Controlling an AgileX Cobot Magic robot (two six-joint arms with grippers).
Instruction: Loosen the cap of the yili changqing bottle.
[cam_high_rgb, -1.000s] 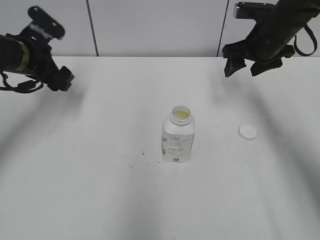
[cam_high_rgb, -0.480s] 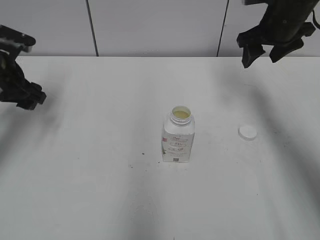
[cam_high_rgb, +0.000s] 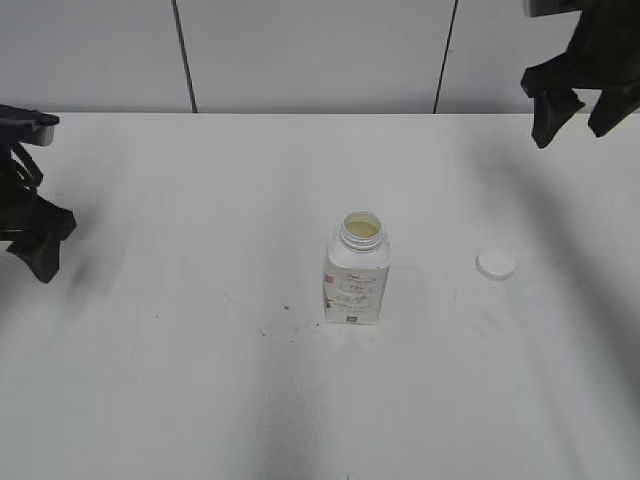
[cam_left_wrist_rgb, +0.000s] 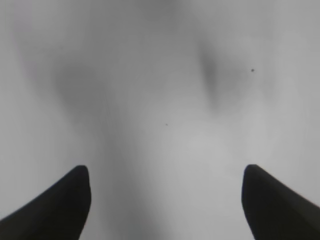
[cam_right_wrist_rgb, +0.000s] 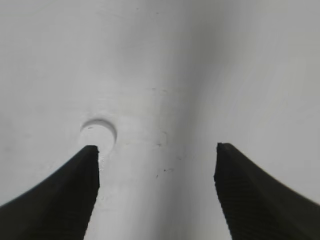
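The yili changqing bottle (cam_high_rgb: 356, 277) stands upright in the middle of the white table, its neck open with pale liquid showing inside. The cap (cam_high_rgb: 495, 264) lies flat on the table to the bottle's right; it also shows in the right wrist view (cam_right_wrist_rgb: 99, 134) just beyond the left fingertip. My right gripper (cam_high_rgb: 580, 110) (cam_right_wrist_rgb: 156, 150) is open and empty, raised at the far right, well behind the cap. My left gripper (cam_high_rgb: 38, 250) (cam_left_wrist_rgb: 166, 172) is open and empty at the far left edge, over bare table.
The white table (cam_high_rgb: 200, 380) has a few small dark specks to the left of the bottle. A grey panelled wall (cam_high_rgb: 310, 50) runs behind the table's far edge.
The left arm has swung down and left toward the table's left edge. The right arm has moved right and up toward the frame corner. Bottle and cap have not moved.
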